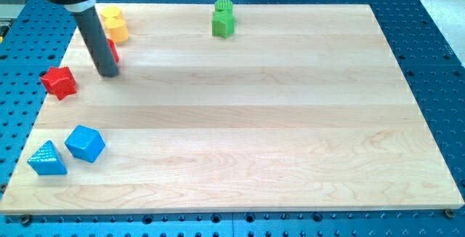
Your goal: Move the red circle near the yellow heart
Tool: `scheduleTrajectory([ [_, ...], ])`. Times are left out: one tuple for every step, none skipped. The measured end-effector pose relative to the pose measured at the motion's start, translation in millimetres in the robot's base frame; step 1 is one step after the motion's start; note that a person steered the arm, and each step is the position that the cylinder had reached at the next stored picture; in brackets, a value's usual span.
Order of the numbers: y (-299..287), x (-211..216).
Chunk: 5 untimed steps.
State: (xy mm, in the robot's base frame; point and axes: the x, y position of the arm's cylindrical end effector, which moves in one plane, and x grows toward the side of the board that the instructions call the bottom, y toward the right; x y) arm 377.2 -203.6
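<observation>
Right now my tip [107, 73] sits at the view's upper left of the counter [254, 121], planted directly in front of the red circle [112, 50]. The rod covers most of that block; only a red sliver shows at the rod's right edge. Looks like contact or very close to it, can't confirm which.

Yellow heart [114, 23] is just above the red circle toward the view's top, near the counter's top edge. The two appear nearly touching, though the rod hides the gap between them.

No jaws on this rig, just the bare rod, so nothing is held and there is no opening to report.

Judgement on step: this reads as the tail end of the push. Red circle is already near the yellow heart, so the task looks essentially met or one short nudge away.

Next move, if any: a small push toward the view's top, kept gentle so the yellow heart isn't shoved off the counter's edge. Otherwise back off toward the view's bottom right, without dragging the red circle along.

Other blocks, none in the way:
- red star [59, 82], left of my tip, near the counter's left edge
- blue cube [85, 143] and blue triangle [47, 158], lower left
- green block [224, 19], top centre, well apart, shape unclear
</observation>
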Motion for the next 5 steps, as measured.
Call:
scheduleTrajectory([
  [24.1,-12.2],
  [66.5,-57.8],
  [72.3,-101.0],
  [29.4,-115.0],
  [0.6,-112.7],
])
